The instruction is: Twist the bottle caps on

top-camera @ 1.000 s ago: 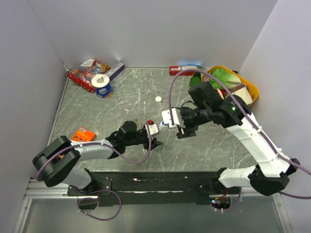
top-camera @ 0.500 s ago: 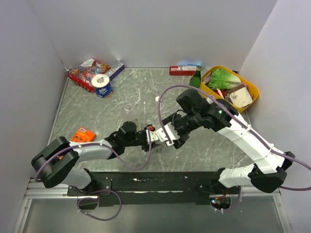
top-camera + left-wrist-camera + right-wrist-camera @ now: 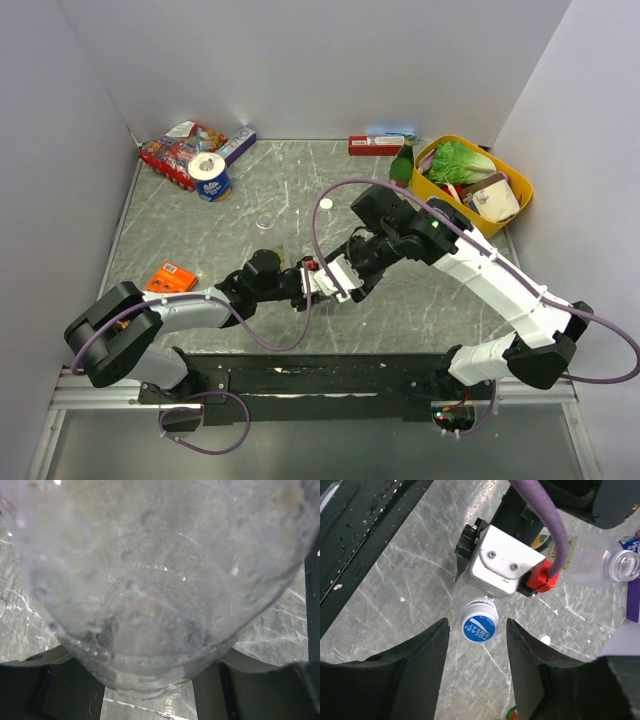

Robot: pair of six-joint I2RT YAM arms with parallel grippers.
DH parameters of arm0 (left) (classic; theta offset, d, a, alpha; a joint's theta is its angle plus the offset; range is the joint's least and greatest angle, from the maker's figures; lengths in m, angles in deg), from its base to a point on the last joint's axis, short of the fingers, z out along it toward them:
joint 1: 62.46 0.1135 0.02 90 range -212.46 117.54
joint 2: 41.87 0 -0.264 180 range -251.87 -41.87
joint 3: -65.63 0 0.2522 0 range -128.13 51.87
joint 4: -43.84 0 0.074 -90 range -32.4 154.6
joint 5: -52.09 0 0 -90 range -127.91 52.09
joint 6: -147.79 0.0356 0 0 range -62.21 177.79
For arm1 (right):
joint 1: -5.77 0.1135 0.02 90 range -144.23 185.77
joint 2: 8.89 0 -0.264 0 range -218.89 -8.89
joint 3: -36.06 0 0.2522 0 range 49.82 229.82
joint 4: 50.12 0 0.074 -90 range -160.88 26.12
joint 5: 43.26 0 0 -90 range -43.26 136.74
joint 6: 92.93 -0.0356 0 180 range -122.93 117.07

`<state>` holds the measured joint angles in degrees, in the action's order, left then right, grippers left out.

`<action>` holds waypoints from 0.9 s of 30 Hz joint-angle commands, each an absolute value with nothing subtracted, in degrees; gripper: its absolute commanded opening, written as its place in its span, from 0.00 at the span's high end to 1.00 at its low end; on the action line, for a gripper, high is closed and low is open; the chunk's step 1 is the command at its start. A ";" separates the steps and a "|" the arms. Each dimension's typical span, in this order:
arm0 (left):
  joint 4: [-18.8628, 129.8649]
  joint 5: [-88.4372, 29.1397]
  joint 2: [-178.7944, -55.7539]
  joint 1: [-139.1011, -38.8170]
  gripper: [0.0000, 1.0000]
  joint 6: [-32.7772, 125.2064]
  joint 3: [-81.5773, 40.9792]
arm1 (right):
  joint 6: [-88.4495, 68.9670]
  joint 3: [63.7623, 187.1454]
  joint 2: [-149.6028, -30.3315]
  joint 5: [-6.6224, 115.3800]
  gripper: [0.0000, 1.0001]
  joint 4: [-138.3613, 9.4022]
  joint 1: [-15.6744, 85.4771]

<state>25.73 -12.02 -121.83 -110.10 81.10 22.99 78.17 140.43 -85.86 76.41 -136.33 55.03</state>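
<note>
My left gripper [image 3: 303,281] is shut on a small clear bottle [image 3: 150,580] that fills the left wrist view. A blue cap [image 3: 479,624] with white lettering sits on this bottle's neck. My right gripper [image 3: 478,630] is open, with one jaw on each side of the blue cap, not touching it; in the top view it [image 3: 337,282] is right against the left gripper. A second clear bottle [image 3: 597,560] with an open neck lies behind, with a blue-and-white roll beyond it at the frame edge. A white cap [image 3: 326,204] lies on the table farther back.
A small clear round thing [image 3: 266,220] stands left of the white cap. A blue-and-white tape roll [image 3: 210,177] and snack packs [image 3: 180,150] sit back left, an orange box [image 3: 172,276] left. A yellow basket [image 3: 520,185], green bottle [image 3: 402,165] and red box [image 3: 375,145] are back right.
My right arm has swung left and toward the near edge, bringing its gripper up to the bottle in my left gripper. The left arm has hardly moved.
</note>
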 commanded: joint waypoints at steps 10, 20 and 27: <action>22.27 -11.19 -120.88 -109.48 0.99 81.53 22.16 | 74.44 141.49 -88.78 74.61 0.71 -137.63 55.43; 18.32 -22.08 -121.14 -109.48 0.99 71.34 19.97 | 52.20 144.03 -93.96 70.64 0.89 -134.99 54.64; 16.91 -27.71 -121.14 -109.66 0.99 69.39 19.62 | 36.48 147.63 -99.22 73.19 0.98 -138.76 50.96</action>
<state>28.07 -23.28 -122.36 -109.90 74.46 23.03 50.52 145.50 -95.23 69.92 -132.79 52.78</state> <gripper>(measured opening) 0.610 0.378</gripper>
